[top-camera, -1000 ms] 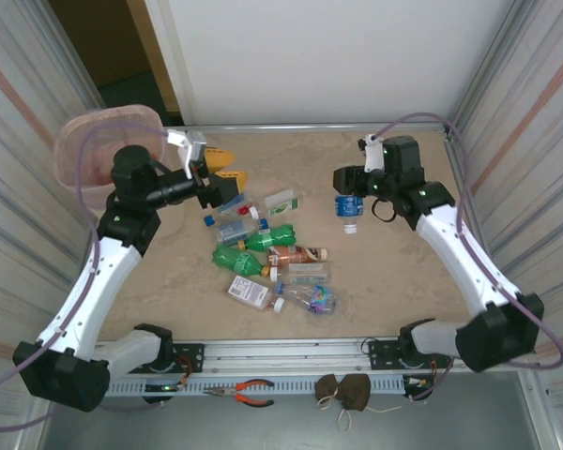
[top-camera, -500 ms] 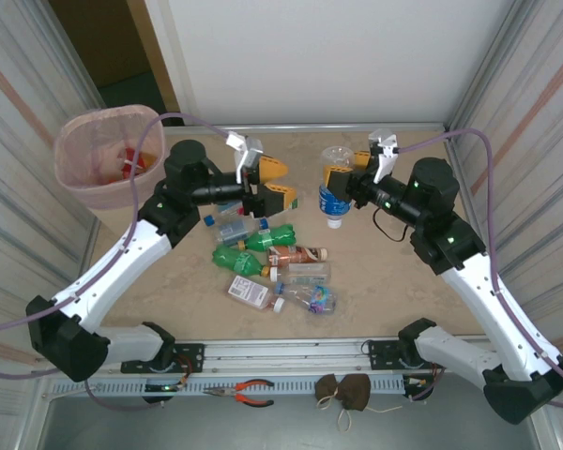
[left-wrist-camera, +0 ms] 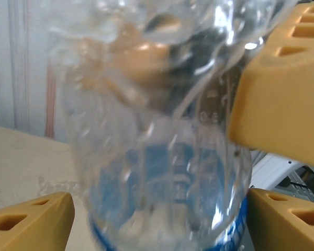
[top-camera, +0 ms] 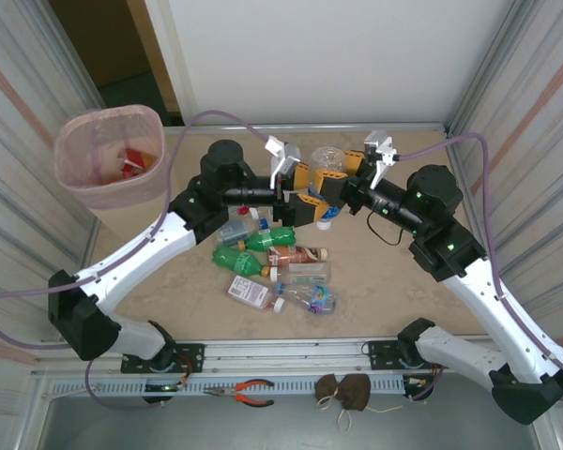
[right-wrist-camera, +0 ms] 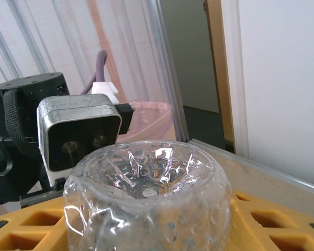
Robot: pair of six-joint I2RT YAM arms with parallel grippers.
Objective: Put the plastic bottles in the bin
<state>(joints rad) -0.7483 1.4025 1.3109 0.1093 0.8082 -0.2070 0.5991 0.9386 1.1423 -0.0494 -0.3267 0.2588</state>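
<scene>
Clear bottle clamped in right hand, left hand spread around it, near littered bottles.

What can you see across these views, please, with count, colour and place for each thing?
clear bottle: one, clear with blue label, mid-table, between both end effectors
loose bottles: several, green, clear and orange-brown, heaped at table centre
bin: one, pale pink, far left corner
red items: count unclear, inside the bin
table: one, beige
pliers: one, red-handled, near ledge
pouch: one, brown, right of the pliers
left end effector: yellow fingers, open around the clear bottle
right end effector: yellow fingers, shut on the clear bottle
</scene>
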